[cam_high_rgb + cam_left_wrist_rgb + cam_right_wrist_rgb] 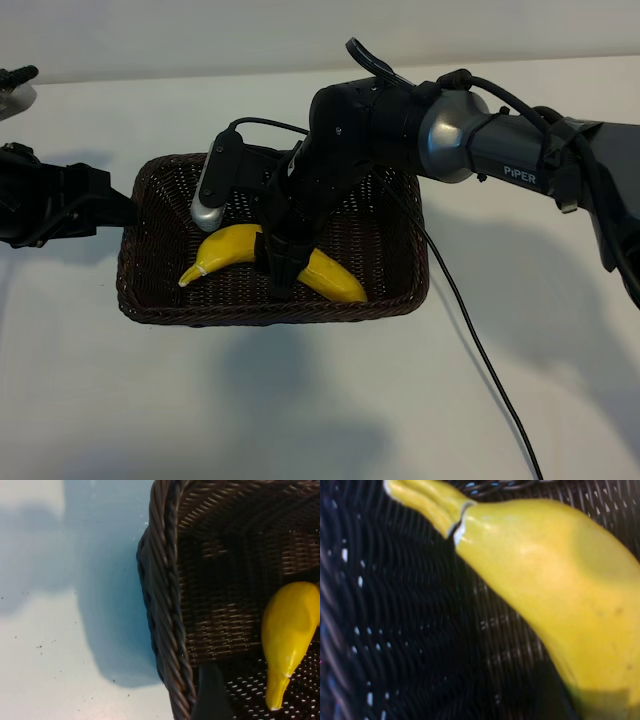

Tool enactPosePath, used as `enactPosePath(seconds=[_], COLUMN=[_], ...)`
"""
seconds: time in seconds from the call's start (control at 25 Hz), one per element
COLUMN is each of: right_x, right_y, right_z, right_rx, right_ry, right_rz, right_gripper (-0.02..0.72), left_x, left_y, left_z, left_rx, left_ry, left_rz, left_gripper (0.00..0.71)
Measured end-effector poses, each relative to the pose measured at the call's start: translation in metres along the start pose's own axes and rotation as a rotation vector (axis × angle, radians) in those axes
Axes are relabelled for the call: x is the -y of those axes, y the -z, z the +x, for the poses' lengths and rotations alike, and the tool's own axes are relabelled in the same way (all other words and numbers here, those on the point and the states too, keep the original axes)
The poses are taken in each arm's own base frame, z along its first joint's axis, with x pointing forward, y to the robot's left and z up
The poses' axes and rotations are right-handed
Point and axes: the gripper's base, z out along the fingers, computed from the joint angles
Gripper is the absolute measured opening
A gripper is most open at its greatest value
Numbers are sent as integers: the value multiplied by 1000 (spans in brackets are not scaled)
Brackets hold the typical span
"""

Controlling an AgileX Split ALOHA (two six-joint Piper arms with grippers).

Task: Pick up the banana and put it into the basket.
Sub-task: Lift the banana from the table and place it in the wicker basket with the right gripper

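The banana [230, 245] lies inside the basket [270, 312], stem tip pointing toward the left arm. My right gripper [285, 262] reaches down into the basket and is shut on the banana's middle, one finger on each side. In the right wrist view the banana [545, 570] fills the frame over the wicker floor [395, 630], with one dark finger [550, 690] against it. My left gripper [125, 210] stands open at the basket's left rim [167, 605]. One of its fingers [212, 695] shows just inside that rim, apart from the banana [287, 625].
The white table [300, 420] surrounds the basket. The right arm's black cable [480, 350] trails across the table to the front right. A grey part of the left arm shows at the far left.
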Motion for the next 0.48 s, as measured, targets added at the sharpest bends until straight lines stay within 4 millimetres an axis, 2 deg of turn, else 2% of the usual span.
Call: enactPosePath(seconds=[0.28, 0.36, 0.48], right_x=[0, 0, -1], right_y=[0, 0, 0], right_z=[-1, -1, -1], right_rx=[12, 14, 13], right_ry=[-25, -45, -68], right_rz=[-2, -5, -8], right_gripper=[445, 509, 648], left_x=[0, 0, 0], left_y=[0, 0, 0], left_z=[0, 0, 0], left_rx=[0, 0, 0], left_ry=[0, 0, 0], left_rz=[0, 0, 0], left_gripper=[547, 547, 547])
